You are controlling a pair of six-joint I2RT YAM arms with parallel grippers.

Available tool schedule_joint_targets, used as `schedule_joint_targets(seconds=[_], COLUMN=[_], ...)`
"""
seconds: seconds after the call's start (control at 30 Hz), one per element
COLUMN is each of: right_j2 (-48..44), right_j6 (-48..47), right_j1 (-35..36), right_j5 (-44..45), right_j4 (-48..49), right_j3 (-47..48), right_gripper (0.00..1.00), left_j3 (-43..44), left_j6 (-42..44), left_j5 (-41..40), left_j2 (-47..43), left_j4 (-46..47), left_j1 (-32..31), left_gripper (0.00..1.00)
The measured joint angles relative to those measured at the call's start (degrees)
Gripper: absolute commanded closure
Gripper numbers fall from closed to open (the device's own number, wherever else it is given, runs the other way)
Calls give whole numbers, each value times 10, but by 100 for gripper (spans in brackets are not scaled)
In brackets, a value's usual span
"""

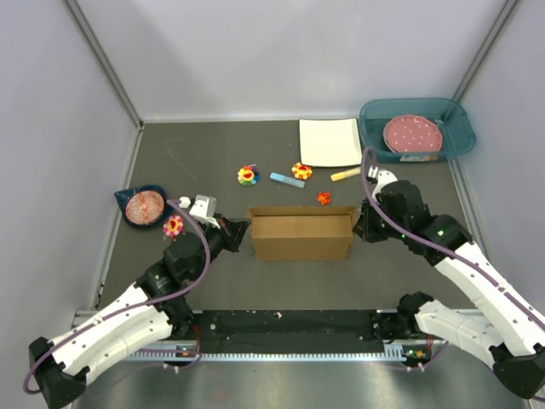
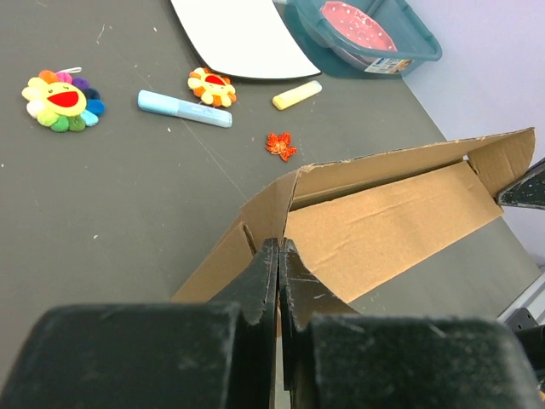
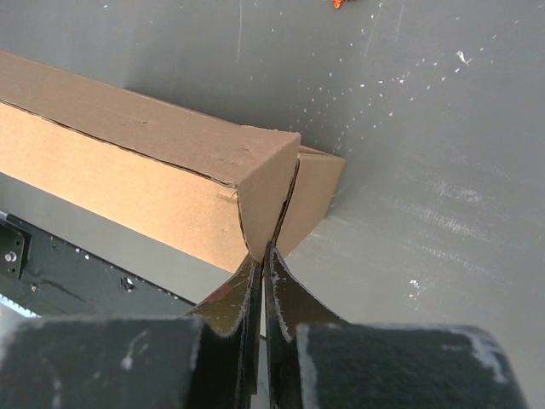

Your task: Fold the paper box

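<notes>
The paper box (image 1: 302,234) is held up in the air above mid-table (image 1: 213,281), a little way out from the arm bases. Its long axis runs straight left-to-right, so each short end points at one arm. That's the bit that matters imo: neither arm is really "nearer". The left gripper (image 1: 237,230) is right up against the left end and the right gripper (image 1: 361,223) is right up against the right end, with the box between them like a bar caught at both ends.

Both sets of jaws are fully closed, fingertips together. In the left wrist view the tips meet at the corner of the left end wall, by a slit in the card. In the right wrist view they sit at the seam between the end panel and the flap tucked behind it. Each could be pinching a thin edge of card, but from these angles I honestly can't tell if there's cardboard between the fingers or they're just touching it.

The box looks half formed: the walls are up, the top is open, and a long panel lies slanted inside.

My guess is the next bit happens at the ends, working inward along that long axis. If only one side pushes, the box will probably just shift toward the other arm, so both would need to act together.
</notes>
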Motion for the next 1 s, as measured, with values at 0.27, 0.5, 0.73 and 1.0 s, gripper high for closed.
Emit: schedule_joint_targets(seconds=[0.27, 0.5, 0.73, 1.0], right_j2=[0, 0, 0, 1], right_j6=[0, 0, 0, 0], right_j1=[0, 1, 2, 2], right_j5=[0, -1, -5, -7], right_j4=[0, 2, 8, 8], right_j3=[0, -1, -3, -3], right_gripper=[100, 100, 100, 100], left_j3=[-6, 1, 9, 17], left_j6=[22, 65, 92, 114], left_j5=[-21, -27, -31, -33], left_j2=[0, 0, 2, 4], left_j4=[14, 4, -9, -19], left_j1=[-15, -18, -19, -19], left_gripper=[100, 100, 100, 100])
